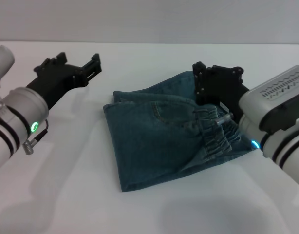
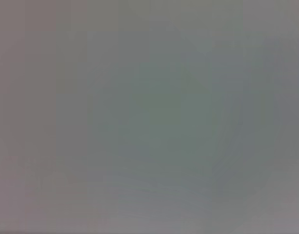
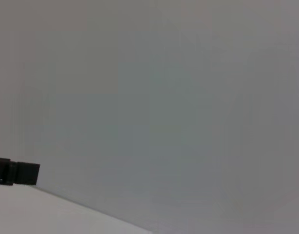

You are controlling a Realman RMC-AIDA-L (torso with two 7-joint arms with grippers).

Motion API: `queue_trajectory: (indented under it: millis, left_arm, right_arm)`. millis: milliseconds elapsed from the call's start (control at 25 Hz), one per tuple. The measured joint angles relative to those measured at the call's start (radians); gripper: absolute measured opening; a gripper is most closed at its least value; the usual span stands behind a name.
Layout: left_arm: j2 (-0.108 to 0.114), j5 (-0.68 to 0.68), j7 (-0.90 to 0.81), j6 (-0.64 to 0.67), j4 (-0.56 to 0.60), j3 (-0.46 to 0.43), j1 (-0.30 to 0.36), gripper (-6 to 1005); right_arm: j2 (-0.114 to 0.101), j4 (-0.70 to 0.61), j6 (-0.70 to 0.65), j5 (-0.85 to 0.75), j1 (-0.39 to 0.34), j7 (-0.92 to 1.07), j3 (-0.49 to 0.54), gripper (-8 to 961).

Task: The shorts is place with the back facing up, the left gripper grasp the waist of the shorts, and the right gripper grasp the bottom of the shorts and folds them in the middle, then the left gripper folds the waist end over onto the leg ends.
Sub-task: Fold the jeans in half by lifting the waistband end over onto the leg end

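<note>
A: Starting at the left, what is showing?

B: The left gripper (image 1: 93, 66) is hanging above the white table (image 1: 66, 195), well apart from the cloth. Its black prongs are pointing toward the far side and holding nothing; they are spread wide open. A small green light is glowing on its silver-white arm.

A: And in the middle?

B: The shorts (image 1: 159, 141) are lying folded on the table in a rough rectangle, with a pocket seam facing up. No print, label or writing is showing on them.

A: On the right?

B: The gathered waistband (image 1: 218, 134) is sitting at the right side of the bundle, and the right gripper (image 1: 215, 95) is standing directly over it. Its black body is hiding the fingertips and part of the denim behind, but it is not gripping the cloth.

A: The wrist cameras?

B: The left wrist view is giving only a blank grey field. The right wrist view is showing grey wall, a strip of table and a dark tip at one edge.
</note>
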Motion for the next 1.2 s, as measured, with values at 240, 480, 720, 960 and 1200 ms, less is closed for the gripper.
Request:
queue_trajectory:
  millis: [240,480,720,960,1200]
  left_arm:
    - [0.002,0.006,0.000,0.046,0.004,-0.006,0.049,849]
    - [0.002,0.025,0.002,0.048,-0.017,-0.016,0.086,849]
    - [0.000,0.026,0.002,0.049,-0.002,-0.015,0.064,849]
    - [0.000,0.026,0.003,0.049,-0.001,-0.010,0.060,848]
    - [0.001,0.040,0.004,0.058,-0.005,-0.016,0.076,848]
  right_arm:
    - [0.008,-0.005,0.087,0.006,0.017,0.026,-0.025,127]
    - [0.000,0.064,0.138,0.001,-0.026,0.024,-0.075,130]
    - [0.007,0.041,0.054,0.018,-0.024,0.043,-0.023,134]
    - [-0.001,0.007,-0.104,0.017,-0.037,0.052,-0.018,137]
    - [0.007,-0.040,-0.160,0.010,-0.041,0.065,-0.021,141]
